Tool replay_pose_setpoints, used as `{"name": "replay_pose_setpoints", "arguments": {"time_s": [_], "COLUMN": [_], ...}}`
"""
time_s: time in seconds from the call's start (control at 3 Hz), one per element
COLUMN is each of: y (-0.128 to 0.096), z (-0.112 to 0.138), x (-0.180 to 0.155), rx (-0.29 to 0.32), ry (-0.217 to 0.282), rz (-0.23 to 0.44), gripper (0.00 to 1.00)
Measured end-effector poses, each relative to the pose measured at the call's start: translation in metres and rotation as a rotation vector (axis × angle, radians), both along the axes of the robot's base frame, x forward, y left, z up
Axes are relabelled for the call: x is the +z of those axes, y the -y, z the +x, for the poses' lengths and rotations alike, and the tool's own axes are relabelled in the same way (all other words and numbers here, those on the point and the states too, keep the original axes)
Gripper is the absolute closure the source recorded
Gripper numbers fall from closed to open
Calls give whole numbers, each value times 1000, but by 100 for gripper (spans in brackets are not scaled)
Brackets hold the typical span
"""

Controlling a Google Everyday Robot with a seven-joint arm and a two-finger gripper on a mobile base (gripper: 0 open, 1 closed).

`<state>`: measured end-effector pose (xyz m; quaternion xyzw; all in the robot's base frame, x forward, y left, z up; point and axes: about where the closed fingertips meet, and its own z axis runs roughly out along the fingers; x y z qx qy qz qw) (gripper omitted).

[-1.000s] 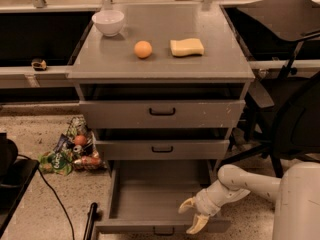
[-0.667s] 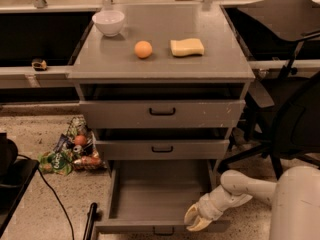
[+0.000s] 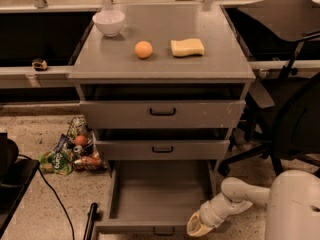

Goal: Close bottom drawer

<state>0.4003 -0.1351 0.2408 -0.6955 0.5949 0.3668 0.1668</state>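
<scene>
The grey cabinet's bottom drawer [image 3: 160, 196] stands pulled far out, an empty shallow grey tray. Its low front panel with a small black loop handle [image 3: 163, 230] lies at the bottom edge of the camera view. My gripper [image 3: 198, 226] is at the drawer's front right corner, low down, against the right end of the front panel. My white arm [image 3: 240, 196] reaches in from the lower right. The two drawers above, the tall top one [image 3: 162, 114] and the middle one [image 3: 162, 149], stand slightly out.
On the cabinet top are a white bowl [image 3: 109, 22], an orange [image 3: 143, 49] and a yellow sponge [image 3: 187, 47]. A pile of snack bags and cans [image 3: 72, 151] lies on the floor to the left. A black office chair [image 3: 292, 109] stands to the right. A black cable [image 3: 55, 199] crosses the floor.
My gripper has moved down and toward the drawer's front, from over the tray's right front part to the front right corner. The drawer has not visibly moved.
</scene>
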Motion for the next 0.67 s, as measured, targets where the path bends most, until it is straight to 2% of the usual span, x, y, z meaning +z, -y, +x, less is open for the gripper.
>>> {"name": "replay_pose_setpoints", "arguments": {"time_s": [0.33,0.67], "y": [0,12], "z": [-6,-21], "x": [-10,-36], "rx": [4,-20], "ry": [24,51], "rz": [-32,-44], "gripper": [100,100]}}
